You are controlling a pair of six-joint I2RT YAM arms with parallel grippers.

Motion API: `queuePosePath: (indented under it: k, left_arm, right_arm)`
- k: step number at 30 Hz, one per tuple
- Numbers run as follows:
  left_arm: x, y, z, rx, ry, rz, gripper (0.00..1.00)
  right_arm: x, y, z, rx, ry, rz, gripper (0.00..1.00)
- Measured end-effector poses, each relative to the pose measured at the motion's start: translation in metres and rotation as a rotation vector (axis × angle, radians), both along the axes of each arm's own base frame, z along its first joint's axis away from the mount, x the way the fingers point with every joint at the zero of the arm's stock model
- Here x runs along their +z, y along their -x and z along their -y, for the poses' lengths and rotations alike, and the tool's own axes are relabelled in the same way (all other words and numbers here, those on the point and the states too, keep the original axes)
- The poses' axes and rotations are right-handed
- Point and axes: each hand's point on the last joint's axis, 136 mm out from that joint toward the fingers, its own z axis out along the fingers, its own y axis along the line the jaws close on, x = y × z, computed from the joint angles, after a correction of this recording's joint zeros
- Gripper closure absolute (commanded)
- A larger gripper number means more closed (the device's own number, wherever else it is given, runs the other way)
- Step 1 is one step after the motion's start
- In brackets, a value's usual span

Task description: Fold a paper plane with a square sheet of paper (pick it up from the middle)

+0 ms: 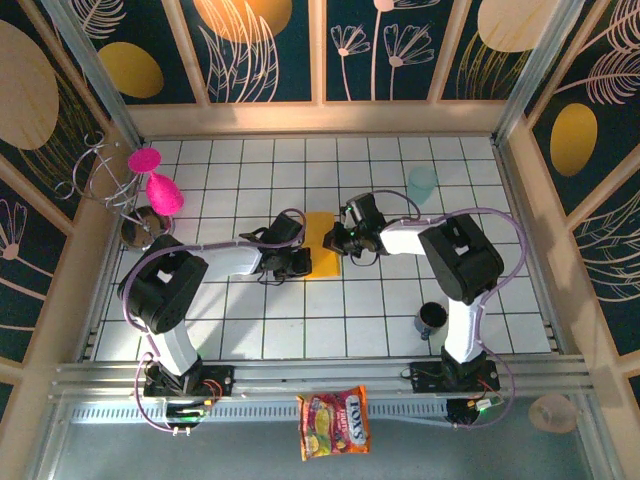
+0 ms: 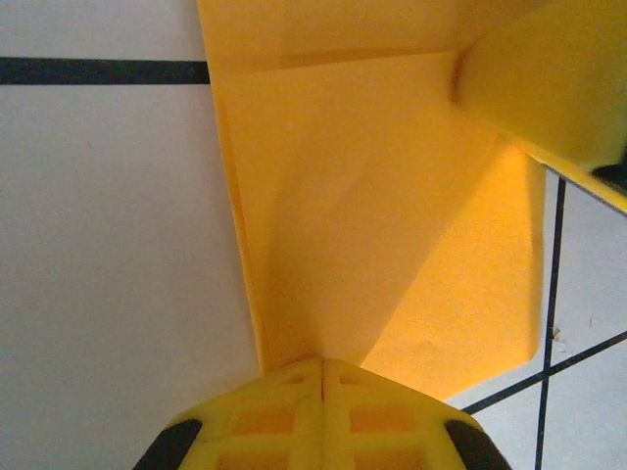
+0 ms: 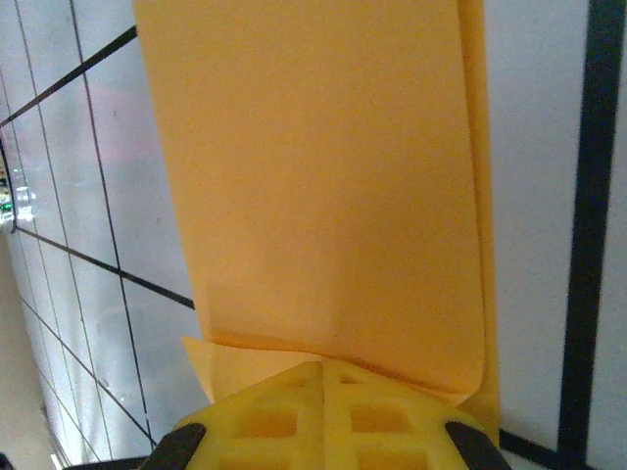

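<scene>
Pink goblet (image 1: 155,180): one, on a wire stand at the far left edge of the desk (image 1: 300,335), well apart from the paper.
Desk: white tiles with dark grid lines, wooden rim at the back and sides.
Left gripper (image 2: 321,377): yellow fingertips pressed together along a closed seam, touching the near edge of the sheet; cannot tell whether paper sits between them or just under them.
Square sheet of paper (image 1: 322,243): orange-yellow, plain, no print or writing; near the middle of the desk, between the two grippers; folded over, so the top view shows a narrow upright rectangle; creases and a turned-up flap visible in the left wrist view, a doubled layer with a folded edge in the right wrist view.
Snack packet (image 1: 335,423): red and yellow, in front of the desk past the rail between the arm bases; white lettering that looks like "FOX'S", smaller print too small to read.
Right gripper (image 3: 323,377): yellow fingertips closed tight, resting at the sheet's folded edge, a lower layer poking out to one side; cannot tell if pinched.
Teal cup (image 1: 422,182): translucent, far right part of the desk.
Dark mug (image 1: 432,318): near right, just beside the right arm.
</scene>
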Motion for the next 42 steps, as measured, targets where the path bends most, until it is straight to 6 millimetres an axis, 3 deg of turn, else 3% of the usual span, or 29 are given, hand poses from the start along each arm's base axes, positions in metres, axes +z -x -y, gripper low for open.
queuePosePath:
  k: [7, 11, 24, 30, 37, 42]
  left_arm:
    - [0.000, 0.000, 0.000, 0.000, 0.001, 0.001, 1.00]
    - [0.000, 0.000, 0.000, 0.000, 0.002, 0.001, 1.00]
    - [-0.001, 0.001, 0.000, 0.007, 0.007, 0.000, 1.00]
    - [-0.001, 0.000, 0.000, 0.025, 0.029, 0.013, 1.00]
    - [-0.001, 0.001, 0.000, 0.034, 0.053, 0.031, 1.00]
    - [0.001, 0.001, 0.000, 0.033, 0.045, 0.022, 1.00]
  right_arm:
    - [0.014, 0.015, -0.017, 0.053, 0.005, 0.044, 0.96]
    - [0.010, 0.028, -0.025, 0.084, 0.017, 0.028, 0.97]
    - [-0.009, 0.033, -0.022, 0.082, 0.050, -0.011, 0.98]
    - [-0.010, 0.019, -0.004, 0.038, 0.030, -0.026, 0.98]
    - [-0.010, -0.022, 0.040, -0.089, 0.010, -0.026, 0.97]
    - [-0.008, -0.030, 0.050, -0.129, 0.036, -0.003, 0.96]
